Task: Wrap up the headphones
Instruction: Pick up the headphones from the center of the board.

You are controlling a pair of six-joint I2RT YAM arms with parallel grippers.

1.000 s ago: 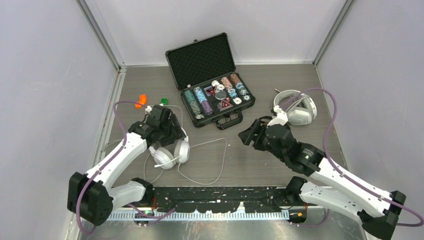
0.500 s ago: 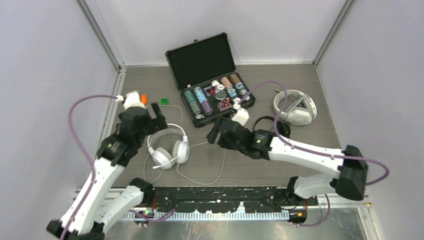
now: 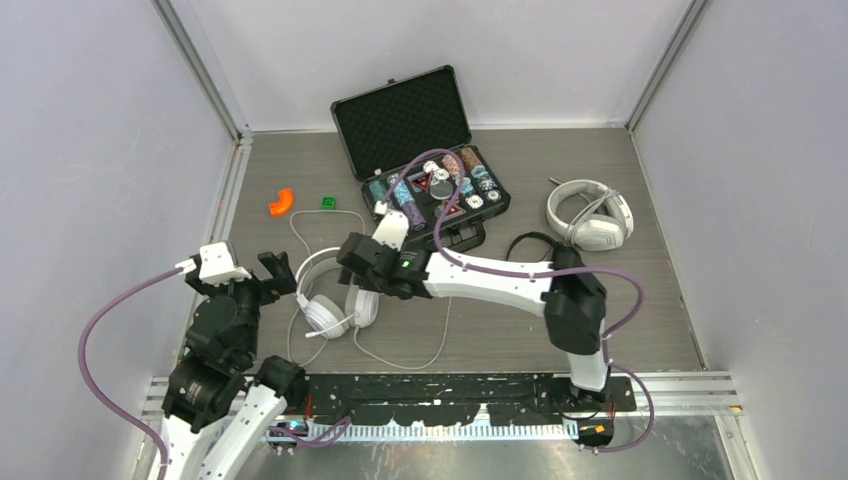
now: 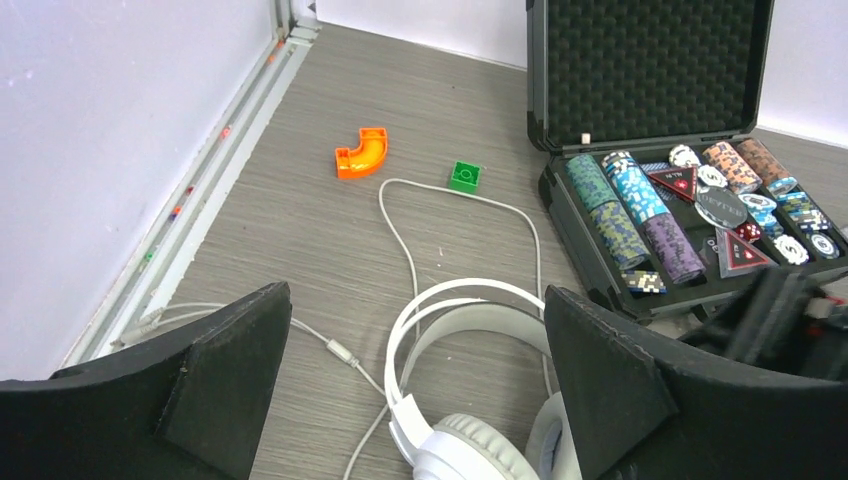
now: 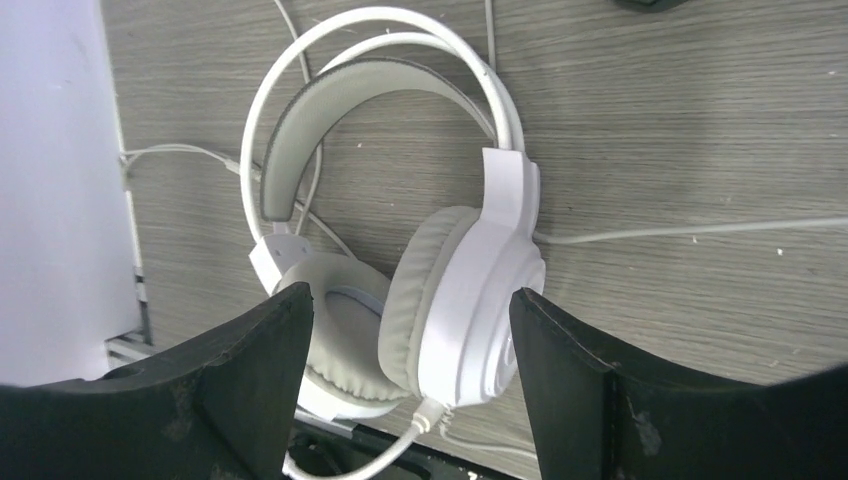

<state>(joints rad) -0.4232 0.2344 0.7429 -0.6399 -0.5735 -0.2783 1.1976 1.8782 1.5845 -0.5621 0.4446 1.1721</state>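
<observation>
White round-cup headphones (image 3: 335, 297) lie on the table at near left, their cord (image 3: 425, 330) looping loosely to the right. My right gripper (image 3: 356, 272) hangs over them, open. In the right wrist view its fingers (image 5: 262, 370) stand on either side of the two ear cups (image 5: 470, 300) without touching. My left gripper (image 3: 274, 278) sits just left of the headband, open and holding nothing. The headband (image 4: 455, 300) lies ahead of it between its fingers (image 4: 235, 365). A bulky white-grey pair (image 3: 592, 215) rests at far right. A slim black pair (image 3: 525, 245) is partly hidden behind my right arm.
An open black case (image 3: 405, 115) of poker chips stands at the back centre. An orange curved piece (image 3: 281, 202) and a green block (image 3: 327, 202) lie at far left. Walls close in the left, back and right sides. The black rail (image 3: 440, 385) runs along the near edge.
My left gripper opened wider, rose from above the white headphones and moved left. My right arm swept left across the table to hover over them.
</observation>
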